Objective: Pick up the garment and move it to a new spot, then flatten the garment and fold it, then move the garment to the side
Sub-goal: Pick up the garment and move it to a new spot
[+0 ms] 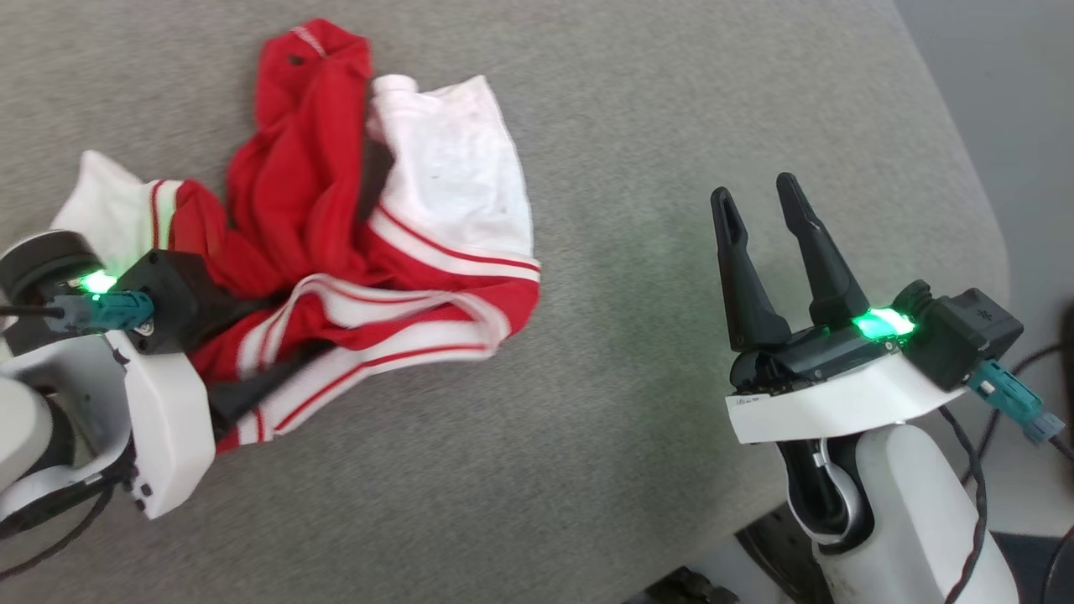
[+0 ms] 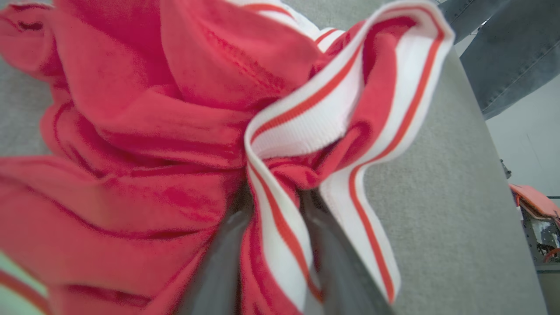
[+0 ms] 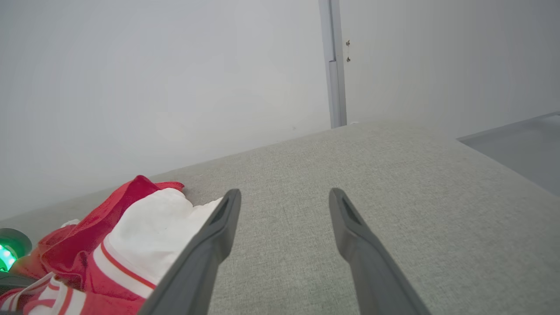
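The garment [image 1: 319,210], a red shirt with white sleeves and striped trim, lies crumpled on the left of the grey cloth-covered surface [image 1: 638,126]. My left gripper [image 1: 268,369] is pushed into its near edge. In the left wrist view a fold of striped band [image 2: 280,227] lies between the parted fingers [image 2: 218,271] of my left gripper [image 2: 275,197], with dark gaps on both sides. My right gripper [image 1: 759,189] hovers open and empty over bare surface, well to the right of the garment. In the right wrist view the garment [image 3: 144,236] sits left of the right gripper [image 3: 284,197].
The surface's rounded right edge [image 1: 982,210] drops to the floor just beyond my right arm. A white wall [image 3: 175,87] stands behind the far edge. A person's legs in grey jeans [image 2: 503,52] stand past the near edge, and something orange [image 2: 533,201] sits off to the side.
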